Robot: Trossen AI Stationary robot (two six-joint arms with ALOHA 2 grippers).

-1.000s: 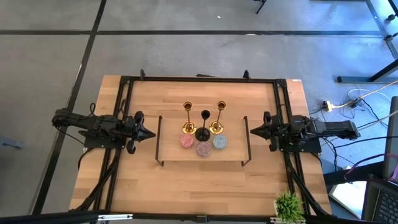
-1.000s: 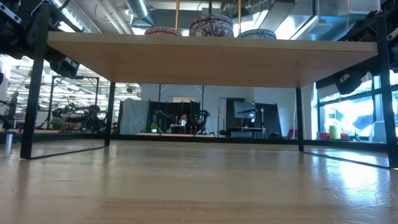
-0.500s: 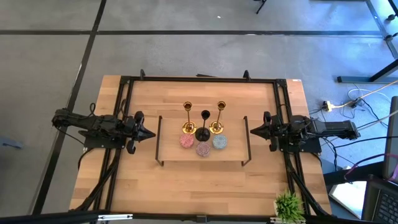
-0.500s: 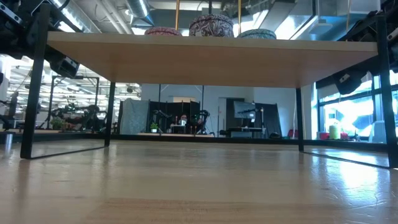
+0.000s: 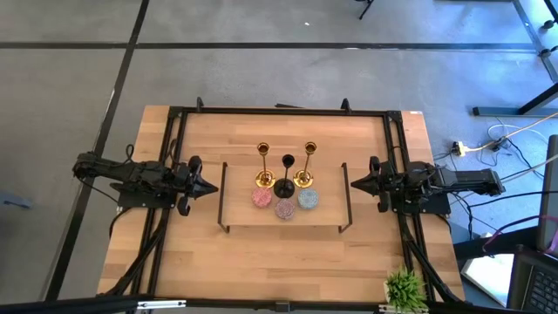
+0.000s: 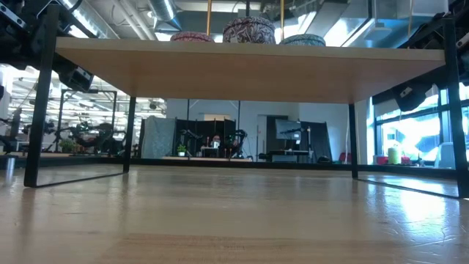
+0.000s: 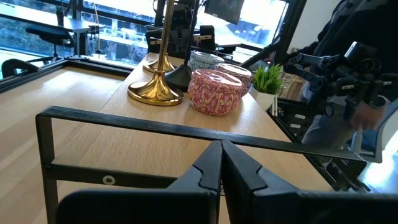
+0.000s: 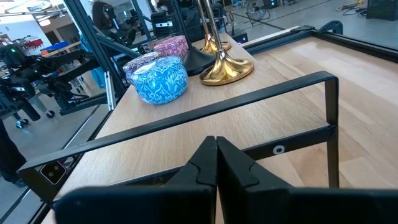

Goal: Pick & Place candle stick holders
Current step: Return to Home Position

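Observation:
On a raised wooden board (image 5: 261, 216) with black end rails stand two gold candle stick holders (image 5: 263, 166) (image 5: 307, 164) and a black one (image 5: 286, 176), each on its round foot. In front of them sit three squat glittery rounds: pink (image 5: 261, 198), mauve (image 5: 284, 209), pale blue (image 5: 307, 199). My left gripper (image 5: 214, 187) is shut and level, just left of the board. My right gripper (image 5: 352, 183) is shut, just right of it. Both touch nothing.
A small green plant (image 5: 405, 288) stands at the table's near right corner. The board's black rails (image 7: 155, 127) (image 8: 205, 115) cross right in front of each gripper. Bare table lies near and far of the board. A person shows beyond the table (image 7: 367, 118).

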